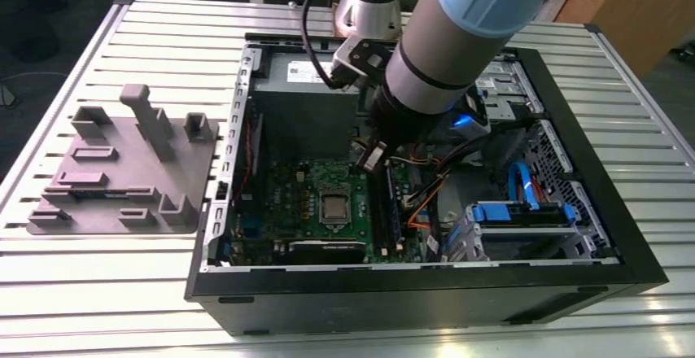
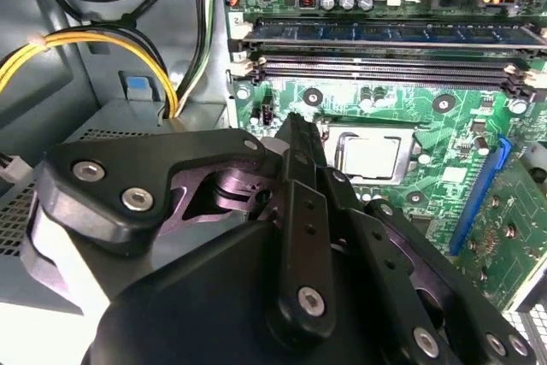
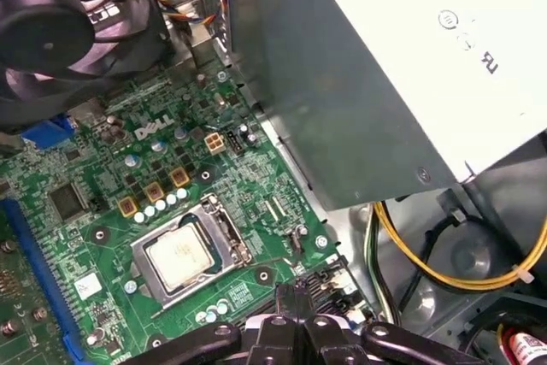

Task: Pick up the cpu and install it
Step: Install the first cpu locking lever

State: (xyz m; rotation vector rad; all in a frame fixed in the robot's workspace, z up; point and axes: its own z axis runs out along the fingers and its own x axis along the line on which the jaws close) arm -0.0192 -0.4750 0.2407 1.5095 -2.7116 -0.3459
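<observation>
The cpu [image 1: 334,206] is a small silvery square lying flat in its socket in the middle of the green motherboard [image 1: 285,203], inside the open computer case. Both wrist views show the cpu [image 2: 369,157] [image 3: 178,260] seated within the socket's metal frame. My gripper [image 1: 369,159] hangs above the board, a little toward the exterior view's right of the socket and apart from the chip. In both wrist views the gripper [image 2: 298,127] [image 3: 301,295] has its black fingers drawn together with nothing between them.
The big grey power supply [image 3: 385,66] with a white label stands close beside the gripper. Memory slots [image 2: 385,50], yellow cables [image 2: 85,42], a black fan [image 3: 47,27] and a blue drive bay [image 1: 522,211] crowd the case. A grey plate with upright blocks [image 1: 120,171] lies on the slatted table.
</observation>
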